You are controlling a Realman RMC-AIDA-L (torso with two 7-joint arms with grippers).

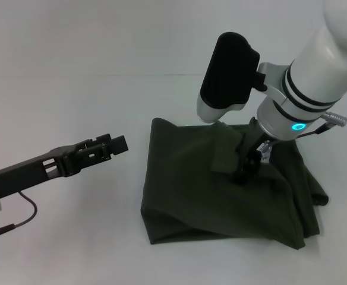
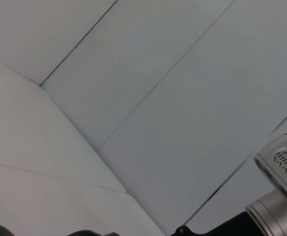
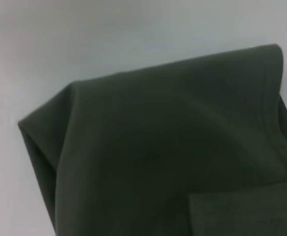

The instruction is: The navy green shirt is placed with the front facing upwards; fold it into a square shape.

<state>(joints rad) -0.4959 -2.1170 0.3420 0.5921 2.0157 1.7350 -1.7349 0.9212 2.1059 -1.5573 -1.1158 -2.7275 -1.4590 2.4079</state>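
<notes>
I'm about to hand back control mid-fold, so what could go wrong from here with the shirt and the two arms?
The right pincer is just above the upper layers of the dark green shirt; moving lower could drag the fold open if fabric snags.

The shirt's right edge lies bunched and uneven, so the result may not come out square.

The left pincer hovers beside the shirt over the table; an inward move could push the near edge and wrinkle it.

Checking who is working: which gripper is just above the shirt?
The right gripper, its tip just above the folded shirt. The left gripper hangs apart, left of it over bare table.
</notes>
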